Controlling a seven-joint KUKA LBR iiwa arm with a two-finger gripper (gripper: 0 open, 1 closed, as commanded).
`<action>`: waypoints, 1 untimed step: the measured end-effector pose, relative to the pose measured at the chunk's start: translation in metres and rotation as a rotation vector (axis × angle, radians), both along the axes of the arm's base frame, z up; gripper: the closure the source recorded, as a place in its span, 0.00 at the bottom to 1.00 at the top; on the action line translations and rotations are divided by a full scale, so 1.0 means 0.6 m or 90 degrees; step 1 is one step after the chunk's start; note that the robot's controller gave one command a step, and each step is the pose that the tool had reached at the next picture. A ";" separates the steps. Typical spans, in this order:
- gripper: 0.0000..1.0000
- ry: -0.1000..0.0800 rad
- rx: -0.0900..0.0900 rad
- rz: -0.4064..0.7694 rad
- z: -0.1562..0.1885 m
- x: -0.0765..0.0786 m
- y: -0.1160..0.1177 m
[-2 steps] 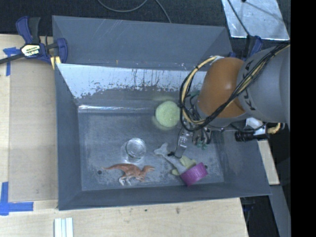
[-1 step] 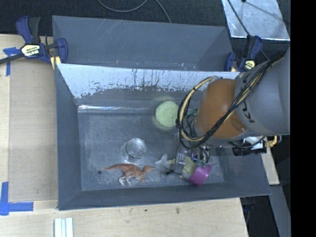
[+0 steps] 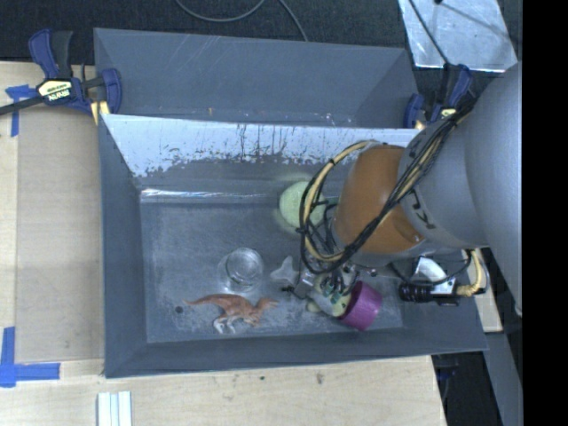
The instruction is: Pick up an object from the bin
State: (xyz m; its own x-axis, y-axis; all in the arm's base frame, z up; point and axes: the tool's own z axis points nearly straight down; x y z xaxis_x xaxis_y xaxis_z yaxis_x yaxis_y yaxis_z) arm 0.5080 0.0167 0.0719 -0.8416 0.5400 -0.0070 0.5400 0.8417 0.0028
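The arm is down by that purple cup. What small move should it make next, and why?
Probably a small shift toward the purple cup before any lift: the gripper sits low in the bin, right beside the cup, while the orange dinosaur and clear glass lie farther off.

A clear little tumbler [image 3: 242,267] is sitting upright, and an orange toy dinosaur [image 3: 232,307] is lying just in front of it, nearly touching. Further back and off to the right, what I think is a pale green ball [image 3: 293,205] is peeking out, half hidden.
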 end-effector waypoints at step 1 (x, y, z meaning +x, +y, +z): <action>1.00 0.000 0.000 0.000 0.000 0.000 0.000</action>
